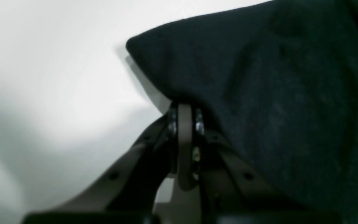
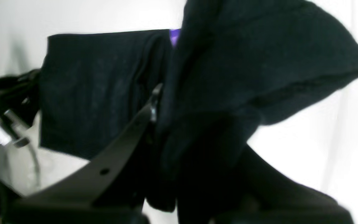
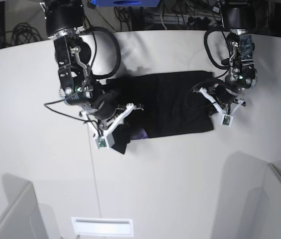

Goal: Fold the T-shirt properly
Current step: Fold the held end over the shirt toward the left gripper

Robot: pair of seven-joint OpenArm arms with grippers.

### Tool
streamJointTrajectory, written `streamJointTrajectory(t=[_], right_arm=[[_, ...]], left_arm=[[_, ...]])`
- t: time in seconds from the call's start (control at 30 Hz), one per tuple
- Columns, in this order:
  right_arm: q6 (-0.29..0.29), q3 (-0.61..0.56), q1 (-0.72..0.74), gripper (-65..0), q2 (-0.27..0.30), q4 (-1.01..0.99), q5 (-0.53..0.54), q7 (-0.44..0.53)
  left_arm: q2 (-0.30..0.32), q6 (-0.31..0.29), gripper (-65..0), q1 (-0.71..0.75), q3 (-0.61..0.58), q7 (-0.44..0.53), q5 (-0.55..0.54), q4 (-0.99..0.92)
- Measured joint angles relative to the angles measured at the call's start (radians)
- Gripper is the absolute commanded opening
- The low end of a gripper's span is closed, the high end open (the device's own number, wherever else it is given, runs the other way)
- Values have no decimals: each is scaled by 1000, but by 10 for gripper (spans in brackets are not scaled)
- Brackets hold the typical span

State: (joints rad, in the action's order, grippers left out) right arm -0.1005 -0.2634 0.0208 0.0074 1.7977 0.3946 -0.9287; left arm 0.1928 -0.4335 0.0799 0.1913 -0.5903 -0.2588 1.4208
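Base view — both grippers' jaws clamp the T-shirt (image 3: 172, 102).

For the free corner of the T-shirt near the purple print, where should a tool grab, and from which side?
Grip the hanging corner of the T-shirt at its edge, coming from the table's bare front side: that corner sticks out past the folded body, with open table beside it.

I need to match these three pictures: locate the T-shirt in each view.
Left wrist: T-shirt fills the right side, pinched in the left hand.
Right wrist: centre and upper right, bunched in the right hand.
Base: flat at centre.
Shared landmark: the white table.
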Motion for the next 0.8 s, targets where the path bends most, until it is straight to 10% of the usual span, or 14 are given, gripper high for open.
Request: streamJointTrajectory(t=[0.8], right_arm=[[-50, -155, 1, -650, -107, 17, -2, 78]], left_arm=[[8, -1, -650, 5, -1, -87, 19, 63]])
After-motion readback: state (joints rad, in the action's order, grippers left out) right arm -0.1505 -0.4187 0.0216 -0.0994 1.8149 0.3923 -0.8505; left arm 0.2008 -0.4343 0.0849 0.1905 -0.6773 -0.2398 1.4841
